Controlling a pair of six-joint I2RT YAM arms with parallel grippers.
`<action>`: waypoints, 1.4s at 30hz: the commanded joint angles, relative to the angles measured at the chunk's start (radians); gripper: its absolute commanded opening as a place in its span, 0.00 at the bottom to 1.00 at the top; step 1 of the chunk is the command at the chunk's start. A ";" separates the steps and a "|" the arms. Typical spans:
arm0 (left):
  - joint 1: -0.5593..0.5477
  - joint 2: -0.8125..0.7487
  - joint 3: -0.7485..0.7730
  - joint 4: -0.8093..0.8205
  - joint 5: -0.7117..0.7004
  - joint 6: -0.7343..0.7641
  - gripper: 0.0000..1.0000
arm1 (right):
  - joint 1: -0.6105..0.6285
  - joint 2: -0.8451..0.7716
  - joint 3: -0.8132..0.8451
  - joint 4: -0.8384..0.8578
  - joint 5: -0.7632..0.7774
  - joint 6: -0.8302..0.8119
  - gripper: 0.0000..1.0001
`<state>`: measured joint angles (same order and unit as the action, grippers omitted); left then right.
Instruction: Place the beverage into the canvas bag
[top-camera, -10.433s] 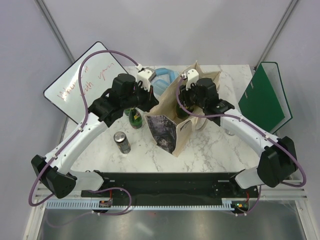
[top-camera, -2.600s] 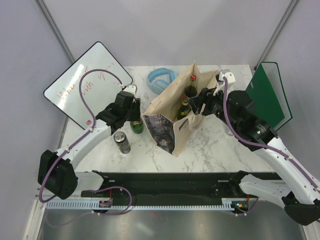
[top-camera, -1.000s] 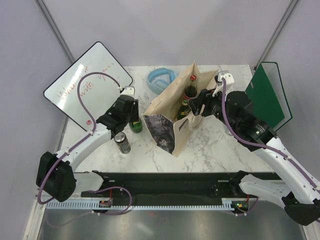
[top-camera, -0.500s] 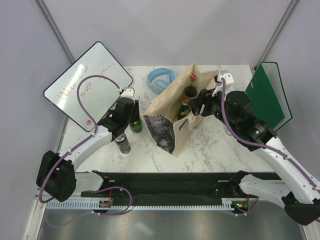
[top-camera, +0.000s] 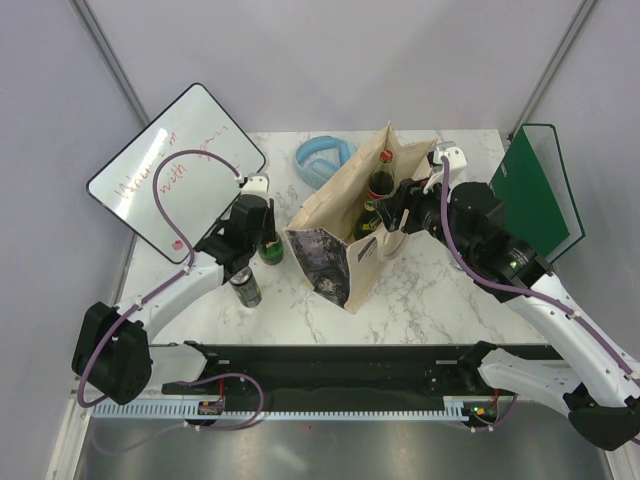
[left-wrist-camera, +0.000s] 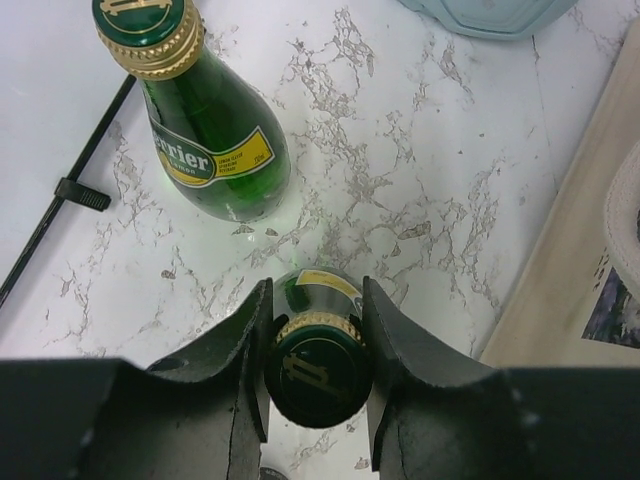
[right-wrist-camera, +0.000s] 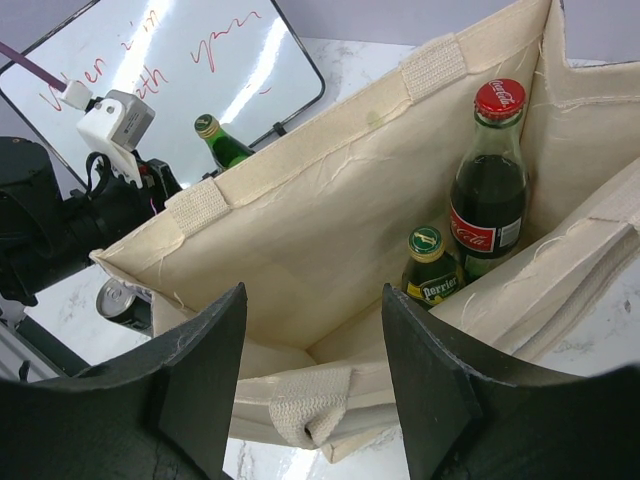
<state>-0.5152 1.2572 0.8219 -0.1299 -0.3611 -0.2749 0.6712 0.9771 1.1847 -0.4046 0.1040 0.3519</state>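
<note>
The beige canvas bag (top-camera: 325, 205) stands open mid-table and fills the right wrist view (right-wrist-camera: 330, 200). Inside it stand a Coca-Cola bottle (right-wrist-camera: 490, 190) and a green Perrier bottle (right-wrist-camera: 432, 270). My left gripper (left-wrist-camera: 316, 290) is shut around the cap and neck of another green Perrier bottle (left-wrist-camera: 318, 365), which stands on the table left of the bag (top-camera: 268, 247). A further Perrier bottle (left-wrist-camera: 205, 140) stands just beyond it. My right gripper (right-wrist-camera: 312, 295) is open and empty, above the bag's right rim (top-camera: 398, 212).
A silver can (top-camera: 245, 287) stands near the left gripper. A whiteboard (top-camera: 170, 170) lies at the back left. Blue headphones (top-camera: 325, 158) lie behind the bag. A green binder (top-camera: 530, 195) lies at the right edge.
My left gripper has come down and nearer, onto the green bottle's neck. My right gripper pulled out of the bag earlier and has barely moved in the last second.
</note>
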 joint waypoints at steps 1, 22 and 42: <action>-0.006 -0.059 0.077 -0.040 -0.010 0.031 0.02 | 0.002 -0.003 -0.010 0.021 0.008 -0.007 0.64; -0.016 -0.070 0.439 -0.335 0.076 0.134 0.02 | 0.002 -0.026 -0.062 0.021 0.016 -0.001 0.64; -0.081 0.126 0.997 -0.507 0.145 0.236 0.02 | 0.002 -0.044 -0.083 0.009 0.006 0.022 0.64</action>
<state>-0.5610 1.3827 1.6413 -0.7292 -0.2241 -0.0990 0.6712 0.9531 1.0954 -0.4053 0.1032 0.3641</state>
